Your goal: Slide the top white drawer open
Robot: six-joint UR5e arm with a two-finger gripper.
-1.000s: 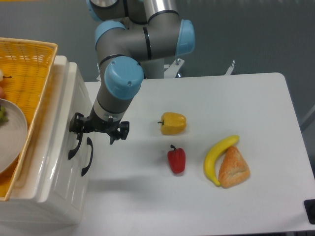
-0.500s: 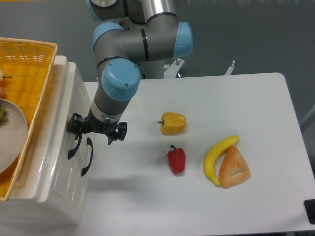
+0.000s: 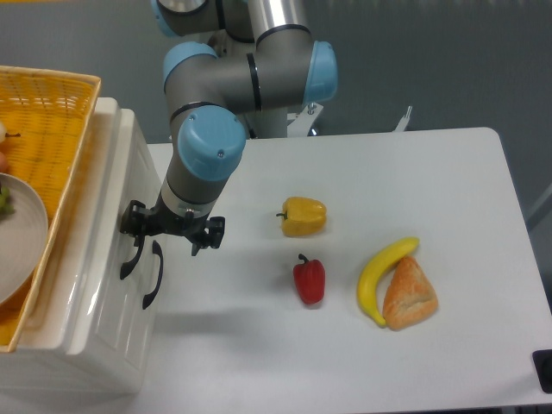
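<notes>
The top white drawer (image 3: 109, 297) is the upper panelled front of the glossy white cabinet on the left, and it sits flush and shut. Its curved black handle (image 3: 128, 257) runs down the front, just left of the lower drawer's matching handle (image 3: 153, 276). My gripper (image 3: 171, 229) hangs at the upper end of these handles, pointing mostly down beside the cabinet front. Its jaws stand wide apart and it is open. The left finger (image 3: 133, 217) overlaps the top end of the upper handle, and the right finger (image 3: 210, 233) is over the table.
A yellow wicker basket (image 3: 65, 129) holding a plate rests on top of the cabinet. On the white table (image 3: 362, 164) lie a yellow pepper (image 3: 304, 216), a red pepper (image 3: 310, 279), a banana (image 3: 379, 276) and a piece of bread (image 3: 409, 295).
My gripper has hardly moved. The drawer fronts have not moved.
</notes>
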